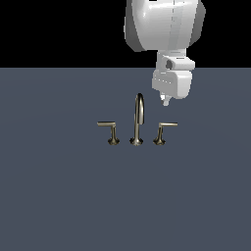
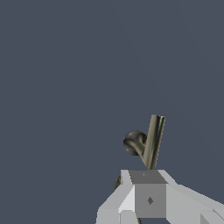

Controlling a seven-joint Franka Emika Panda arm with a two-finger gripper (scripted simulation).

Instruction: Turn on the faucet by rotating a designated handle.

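Note:
The brushed-metal faucet stands on the flat grey surface, its tall arched spout [image 1: 139, 117] in the middle. The handle [image 1: 163, 131], with its lever jutting to the exterior view's right, stands just right of the spout. My gripper [image 1: 165, 102] hangs a little above and behind this handle without touching it. Its fingers look pressed together and hold nothing. In the wrist view the handle's flat lever [image 2: 154, 141] and round base [image 2: 133, 142] lie just beyond my gripper [image 2: 148, 177].
The twin handle [image 1: 111, 131], with its lever jutting to the exterior view's left, stands left of the spout. The grey surface [image 1: 59, 196] stretches around the faucet on all sides. The arm's white body [image 1: 164, 24] fills the upper right.

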